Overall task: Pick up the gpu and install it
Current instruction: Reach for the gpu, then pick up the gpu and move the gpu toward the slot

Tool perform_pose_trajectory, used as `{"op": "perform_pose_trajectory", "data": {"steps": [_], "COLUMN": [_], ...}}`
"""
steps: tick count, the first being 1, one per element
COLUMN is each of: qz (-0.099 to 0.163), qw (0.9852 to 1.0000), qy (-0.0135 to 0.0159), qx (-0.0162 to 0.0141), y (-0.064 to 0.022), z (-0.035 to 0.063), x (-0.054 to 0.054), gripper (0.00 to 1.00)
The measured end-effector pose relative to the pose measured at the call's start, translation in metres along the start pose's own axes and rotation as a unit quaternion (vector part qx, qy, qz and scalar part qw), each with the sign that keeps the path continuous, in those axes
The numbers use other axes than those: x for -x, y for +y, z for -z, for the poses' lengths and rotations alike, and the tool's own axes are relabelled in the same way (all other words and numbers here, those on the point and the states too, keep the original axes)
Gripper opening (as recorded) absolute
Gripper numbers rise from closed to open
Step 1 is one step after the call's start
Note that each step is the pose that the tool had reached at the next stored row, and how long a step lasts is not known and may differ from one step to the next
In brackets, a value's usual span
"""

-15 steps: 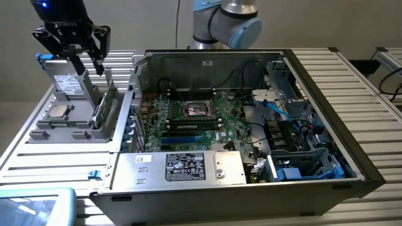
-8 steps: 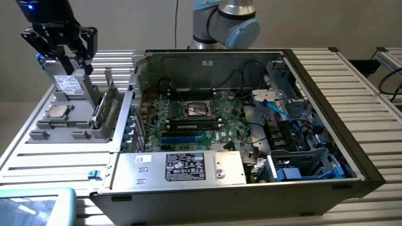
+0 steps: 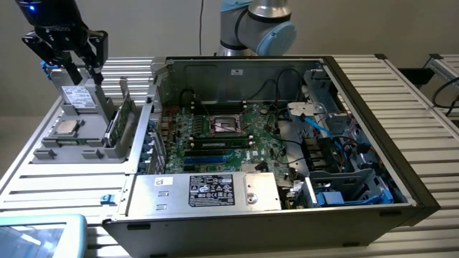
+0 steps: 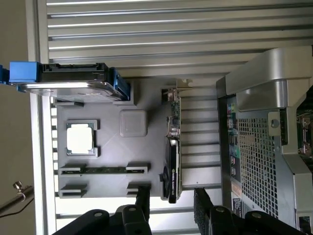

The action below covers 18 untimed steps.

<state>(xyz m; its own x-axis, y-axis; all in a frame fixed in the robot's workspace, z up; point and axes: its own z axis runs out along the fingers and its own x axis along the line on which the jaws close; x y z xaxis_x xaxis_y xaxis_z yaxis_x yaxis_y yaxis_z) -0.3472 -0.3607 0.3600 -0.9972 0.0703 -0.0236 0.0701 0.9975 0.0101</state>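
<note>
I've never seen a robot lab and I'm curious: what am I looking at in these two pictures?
It is one robot arm working at a slatted table. The exterior view looks from off the arm at an open computer case. The wrist view comes from a camera on the arm, looking down past its gripper. Beside the case stands a grey tray with a drive, a processor, a memory stick and the gpu, on edge. The gripper is open over the tray and holds nothing.

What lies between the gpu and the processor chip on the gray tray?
In the wrist view, a plain pale square pad and bare tray separate the gpu and processor chip.
</note>
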Motion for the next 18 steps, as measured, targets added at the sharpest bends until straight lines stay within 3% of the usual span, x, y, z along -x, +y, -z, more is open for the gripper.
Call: {"op": "perform_pose_trajectory", "data": {"steps": [11, 14, 18], "qz": [0.0, -0.001, -0.001], "qw": [1.0, 1.0, 1.0], "qy": [0.0, 0.0003, 0.0003], "qx": [0.0, 0.0018, 0.0019], "y": [0.0, 0.0002, 0.0005], "z": [0.0, -0.003, -0.0104], "x": [-0.001, 0.0, 0.007], "gripper": [0.49, 0.49, 0.49]}}
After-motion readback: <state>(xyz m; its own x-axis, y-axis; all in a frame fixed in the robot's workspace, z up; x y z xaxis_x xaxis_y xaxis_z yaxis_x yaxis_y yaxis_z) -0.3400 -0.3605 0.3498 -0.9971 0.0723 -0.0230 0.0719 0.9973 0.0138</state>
